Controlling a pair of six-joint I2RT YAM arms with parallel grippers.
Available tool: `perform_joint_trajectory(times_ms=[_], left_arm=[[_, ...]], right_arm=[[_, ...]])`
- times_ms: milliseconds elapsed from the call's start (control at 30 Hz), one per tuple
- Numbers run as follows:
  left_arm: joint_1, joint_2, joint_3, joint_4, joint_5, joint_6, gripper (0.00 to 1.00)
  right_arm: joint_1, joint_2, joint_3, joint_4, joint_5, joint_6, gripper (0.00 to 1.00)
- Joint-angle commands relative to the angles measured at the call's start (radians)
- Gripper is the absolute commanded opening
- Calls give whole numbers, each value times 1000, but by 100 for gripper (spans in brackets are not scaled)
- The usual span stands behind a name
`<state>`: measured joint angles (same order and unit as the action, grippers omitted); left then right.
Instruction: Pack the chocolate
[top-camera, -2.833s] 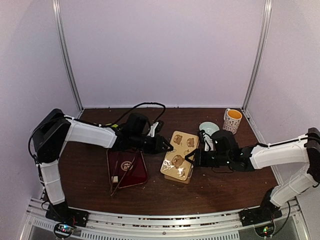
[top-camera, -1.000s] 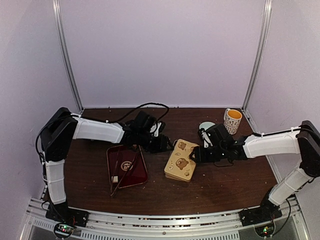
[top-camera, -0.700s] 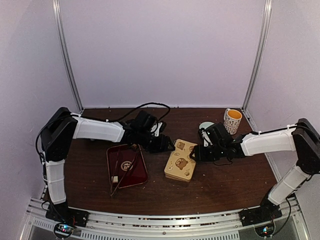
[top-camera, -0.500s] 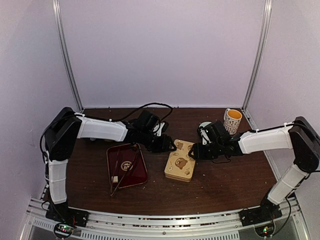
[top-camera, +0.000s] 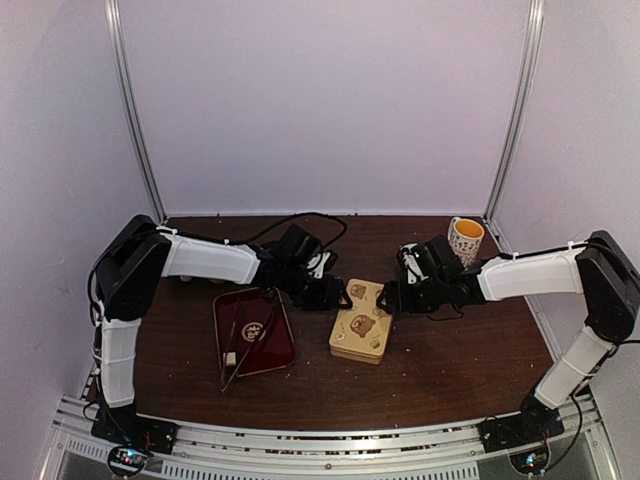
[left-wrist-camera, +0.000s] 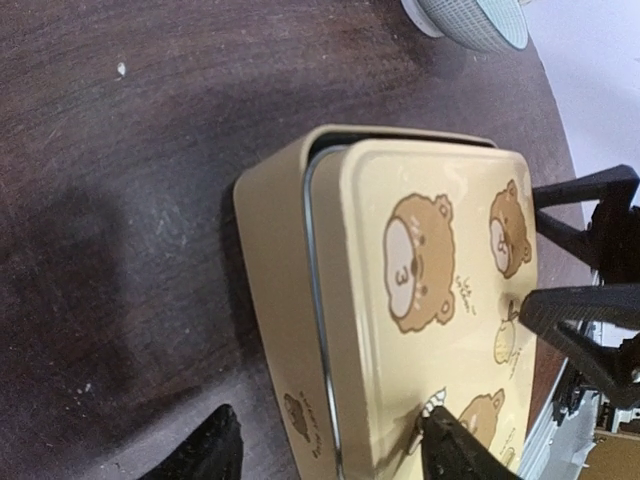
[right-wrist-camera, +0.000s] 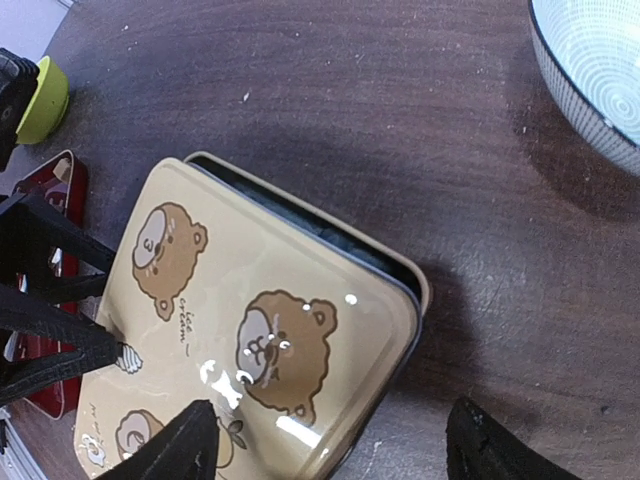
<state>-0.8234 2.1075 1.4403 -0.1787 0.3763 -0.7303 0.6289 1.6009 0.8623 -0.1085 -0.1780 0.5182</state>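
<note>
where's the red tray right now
In the top view the red tray lies left of centre on the brown table, just left of the beige bear-lid tin and apart from it.

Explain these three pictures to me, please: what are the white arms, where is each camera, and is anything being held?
These are two robot arms bolted at the near edge of a brown table. The wide picture looks down from above and behind them; the other two come from a camera on each wrist. In the middle lies a beige tin with bears on its lid. A red tray lies to its left, a mug and a patterned bowl at the far right. The left claw and right claw stand open at opposite ends of the tin. Neither grips anything, and no chocolate shows.
</note>
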Motion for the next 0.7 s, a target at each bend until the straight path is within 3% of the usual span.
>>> perform_joint_trajectory(times_ms=[0,267,667], left_arm=[[7,-54,16,-15,-18,40,67],[6,-169,-15,-60,-57,59,71],[-119,-417,-204,-144,-101,3,62]], right_arm=[[-25,-31,60,-62,-22,-106,83],[-79,-44,139,-102,-187,-300,85],[-170,150,321,-185,-423,-443,84]])
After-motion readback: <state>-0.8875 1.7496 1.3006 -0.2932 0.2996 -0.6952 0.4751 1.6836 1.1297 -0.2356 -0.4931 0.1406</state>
